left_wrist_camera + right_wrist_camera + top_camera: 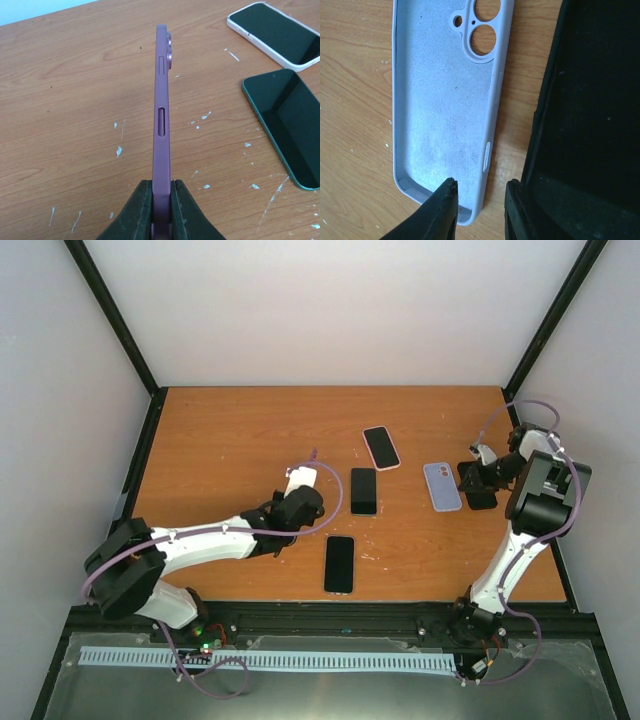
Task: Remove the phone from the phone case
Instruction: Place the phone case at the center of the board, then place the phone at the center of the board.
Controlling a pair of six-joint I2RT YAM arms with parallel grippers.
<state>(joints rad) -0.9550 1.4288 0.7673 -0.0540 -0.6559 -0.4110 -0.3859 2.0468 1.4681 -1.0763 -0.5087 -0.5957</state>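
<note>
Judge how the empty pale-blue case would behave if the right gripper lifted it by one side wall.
Probably flexible: the pale-blue case is an empty thin-walled shell, so a pinched wall may bend. Likely light, with nothing inside. Its matte lining suggests decent grip for the right gripper, whose open jaws appear to straddle one wall.

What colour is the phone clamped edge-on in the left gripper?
Dusky purple. The phone, pinched in the left gripper, shows best in the left wrist view.
</note>
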